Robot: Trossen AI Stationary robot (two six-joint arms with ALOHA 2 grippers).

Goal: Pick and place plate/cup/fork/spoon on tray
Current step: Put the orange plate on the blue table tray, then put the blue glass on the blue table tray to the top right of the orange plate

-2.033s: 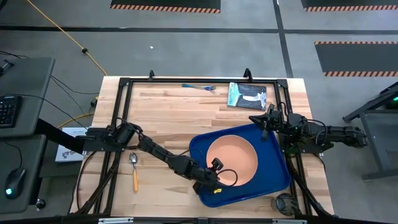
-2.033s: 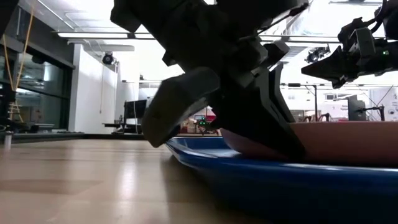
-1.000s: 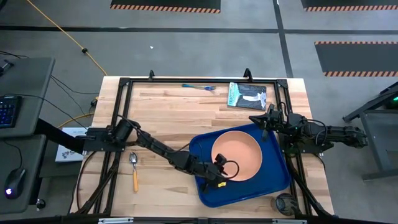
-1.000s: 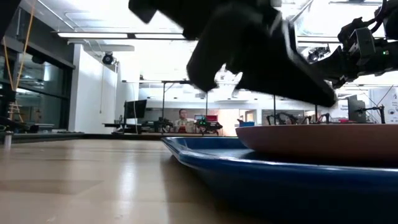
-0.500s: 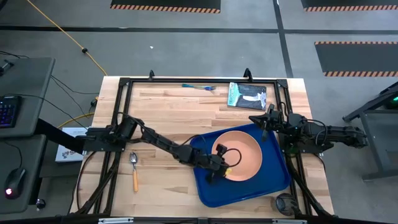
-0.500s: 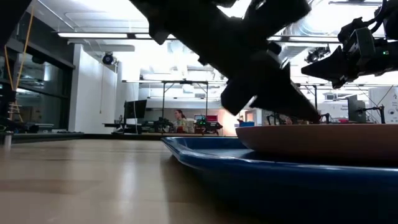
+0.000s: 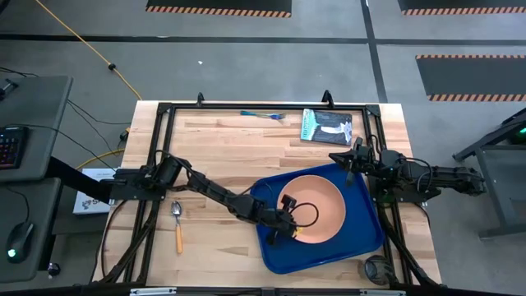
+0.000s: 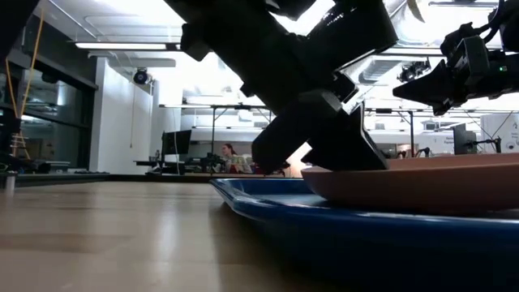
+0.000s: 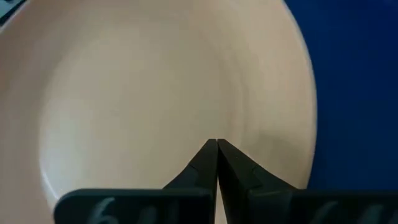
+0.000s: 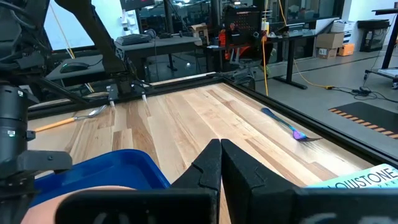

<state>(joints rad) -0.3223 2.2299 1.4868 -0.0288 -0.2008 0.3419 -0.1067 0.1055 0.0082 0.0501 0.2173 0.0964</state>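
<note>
Plate on tray, left gripper shifted to the plate's left rim

Compared with half a second earlier, the left gripper [image 7: 289, 229] is seen slightly nearer and lower, over the left rim of the plate [image 7: 320, 205], which lies inside the tray [image 7: 363, 238]; its fingers [image 9: 211, 163] are pressed together, holding nothing. The left arm is stretched rightward across the table. The right gripper [image 10: 220, 147], likewise closed and empty, is held above the tray's far right corner. The spoon [image 7: 177, 222] lies at near left, the fork [image 7: 263, 114] at the far edge.

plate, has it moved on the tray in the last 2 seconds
Yes. In the high view the plate has shifted toward the tray's right rim, nearer the right arm's side, with the left claw at its edge.
</note>
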